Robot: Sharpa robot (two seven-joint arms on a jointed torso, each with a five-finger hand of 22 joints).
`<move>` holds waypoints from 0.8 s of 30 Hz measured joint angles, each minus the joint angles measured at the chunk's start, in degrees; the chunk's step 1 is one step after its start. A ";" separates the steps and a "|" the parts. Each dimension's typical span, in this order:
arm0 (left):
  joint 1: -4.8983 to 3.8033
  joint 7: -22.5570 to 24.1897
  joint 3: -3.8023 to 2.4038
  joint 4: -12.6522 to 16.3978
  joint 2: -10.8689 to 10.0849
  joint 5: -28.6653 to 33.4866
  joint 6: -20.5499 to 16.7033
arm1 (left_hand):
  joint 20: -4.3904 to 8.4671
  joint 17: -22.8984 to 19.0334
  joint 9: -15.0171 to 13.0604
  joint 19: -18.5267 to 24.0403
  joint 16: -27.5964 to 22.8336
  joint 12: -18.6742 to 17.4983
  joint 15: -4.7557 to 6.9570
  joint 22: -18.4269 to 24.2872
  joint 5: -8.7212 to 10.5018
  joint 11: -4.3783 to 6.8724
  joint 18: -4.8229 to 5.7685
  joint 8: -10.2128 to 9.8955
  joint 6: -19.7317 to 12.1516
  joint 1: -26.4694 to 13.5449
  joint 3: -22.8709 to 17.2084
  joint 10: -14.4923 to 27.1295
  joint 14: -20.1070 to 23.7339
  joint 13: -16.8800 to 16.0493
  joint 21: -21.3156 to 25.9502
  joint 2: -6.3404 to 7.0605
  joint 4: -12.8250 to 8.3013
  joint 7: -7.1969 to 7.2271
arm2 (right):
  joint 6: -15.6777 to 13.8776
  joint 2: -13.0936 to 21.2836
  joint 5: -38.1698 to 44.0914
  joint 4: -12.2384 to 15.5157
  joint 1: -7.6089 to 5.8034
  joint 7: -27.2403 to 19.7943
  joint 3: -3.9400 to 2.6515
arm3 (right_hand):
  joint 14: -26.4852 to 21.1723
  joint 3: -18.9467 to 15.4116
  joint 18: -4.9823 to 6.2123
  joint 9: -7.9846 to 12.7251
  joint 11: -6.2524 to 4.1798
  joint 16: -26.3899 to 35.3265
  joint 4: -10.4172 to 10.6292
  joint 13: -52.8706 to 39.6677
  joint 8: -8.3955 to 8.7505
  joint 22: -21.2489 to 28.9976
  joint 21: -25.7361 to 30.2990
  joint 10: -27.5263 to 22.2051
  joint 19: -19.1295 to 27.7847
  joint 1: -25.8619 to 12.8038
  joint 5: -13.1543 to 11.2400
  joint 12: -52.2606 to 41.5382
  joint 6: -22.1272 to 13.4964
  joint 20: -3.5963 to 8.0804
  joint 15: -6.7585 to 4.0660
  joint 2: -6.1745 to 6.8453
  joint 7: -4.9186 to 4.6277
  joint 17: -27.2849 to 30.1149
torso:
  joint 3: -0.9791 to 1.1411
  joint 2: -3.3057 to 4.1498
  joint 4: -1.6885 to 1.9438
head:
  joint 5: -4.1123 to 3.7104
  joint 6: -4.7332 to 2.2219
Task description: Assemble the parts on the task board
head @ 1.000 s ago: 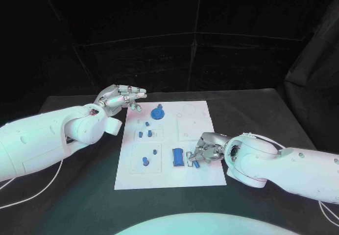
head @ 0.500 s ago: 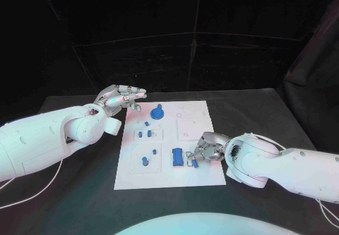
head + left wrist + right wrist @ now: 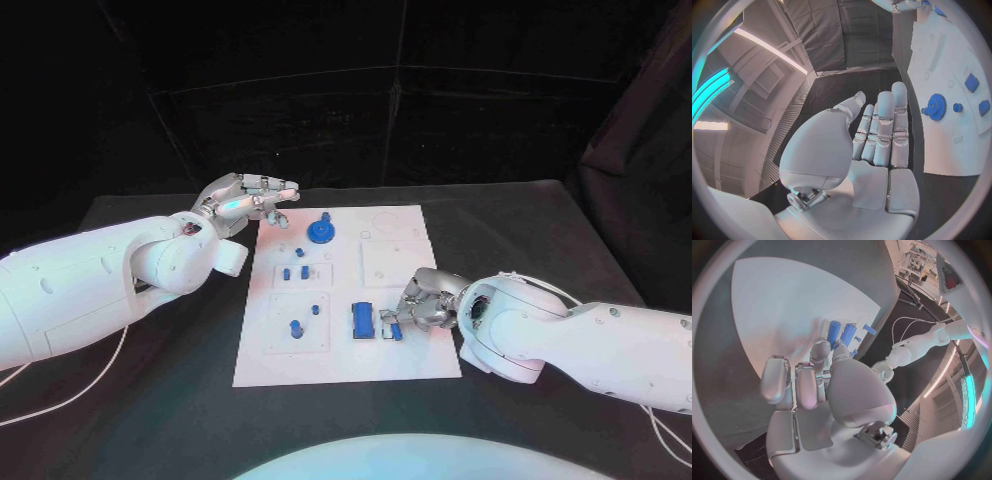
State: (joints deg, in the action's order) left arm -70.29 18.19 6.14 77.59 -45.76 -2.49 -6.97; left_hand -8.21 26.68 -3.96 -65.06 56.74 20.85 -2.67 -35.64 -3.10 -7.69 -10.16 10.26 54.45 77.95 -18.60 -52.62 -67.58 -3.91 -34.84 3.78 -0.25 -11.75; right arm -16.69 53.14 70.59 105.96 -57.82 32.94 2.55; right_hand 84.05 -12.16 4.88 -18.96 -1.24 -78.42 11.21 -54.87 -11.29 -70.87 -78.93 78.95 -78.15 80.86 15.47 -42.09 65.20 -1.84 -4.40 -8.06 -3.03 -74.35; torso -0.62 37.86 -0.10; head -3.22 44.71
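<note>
The white task board [image 3: 346,350] lies in the middle of the black table. On it are a blue gear [image 3: 322,233], a blue block [image 3: 362,320] and small blue pegs [image 3: 293,272] [image 3: 297,327]. My right hand [image 3: 420,304] hangs over the board's right side, its fingertips pinching a small blue part [image 3: 394,328] beside the block. The right wrist view has that hand [image 3: 823,385] with its fingers reaching toward blue parts [image 3: 842,334] on the board [image 3: 786,305]. My left hand [image 3: 248,200] hovers off the board's far left corner, fingers apart and holding nothing. Its flat palm [image 3: 873,145] appears in the left wrist view, near the gear [image 3: 934,106].
Black table [image 3: 548,230] surrounds the board on all sides, with dark curtains behind. White recessed outlines [image 3: 392,255] mark the board's right half. A white cable [image 3: 87,385] trails along the table under my left arm.
My right hand has crept slightly toward the far side and the left with the small blue part at its fingertips. The left hand has stayed in place.
</note>
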 measured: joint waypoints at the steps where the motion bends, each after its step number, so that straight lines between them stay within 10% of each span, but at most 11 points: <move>1: 0.00 -0.02 0.00 0.00 0.00 0.00 0.02 | 0.00 0.00 0.00 0.00 0.00 0.00 0.00 0.00 0.00 0.00 0.00 0.00 0.00 0.00 0.00 0.00 0.00 0.00 0.00 0.00 0.00 0.00 | 0.00 -0.07 -0.07 -0.08 0.00 0.14 0.00 | 0.00 0.00 0.00 0.00 0.00 0.00 0.01 0.00 0.00 0.00 0.00 0.00 0.00 0.00 0.00 0.00 0.00 0.00 0.00 0.00 0.00 0.00 | -0.01 0.00 0.00 | 0.00 0.02; 24: 0.00 -0.40 0.00 0.00 0.02 -0.01 0.40 | 0.00 -0.05 0.00 0.00 0.00 0.00 0.00 -0.01 0.00 0.00 0.00 0.00 0.00 0.00 -0.16 0.00 0.00 0.04 0.00 0.00 -0.16 0.00 | 0.09 -1.48 0.95 -0.75 -0.02 1.33 0.00 | 0.00 -0.28 0.00 0.04 0.02 0.00 0.91 -0.04 0.23 0.01 0.00 -0.02 0.00 -1.72 0.05 0.00 0.29 0.00 0.00 0.52 -0.08 0.02 | 0.00 0.02 0.04 | 0.17 0.08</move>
State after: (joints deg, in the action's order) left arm -70.29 17.79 6.14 77.59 -45.75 -2.49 -6.57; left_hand -8.21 26.63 -3.96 -65.06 56.74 20.85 -2.67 -35.65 -3.10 -7.69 -10.16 10.26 54.45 77.95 -18.75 -52.62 -67.58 -3.86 -34.84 3.78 -0.40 -11.75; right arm -16.60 51.66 71.54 105.21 -57.84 34.27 2.55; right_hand 84.04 -12.44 4.88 -18.92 -1.23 -78.41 12.12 -54.91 -11.06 -70.86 -78.92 78.94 -78.15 79.14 15.52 -42.08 65.49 -1.84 -4.40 -7.54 -3.11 -74.33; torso -0.62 37.89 -0.06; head -3.05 44.79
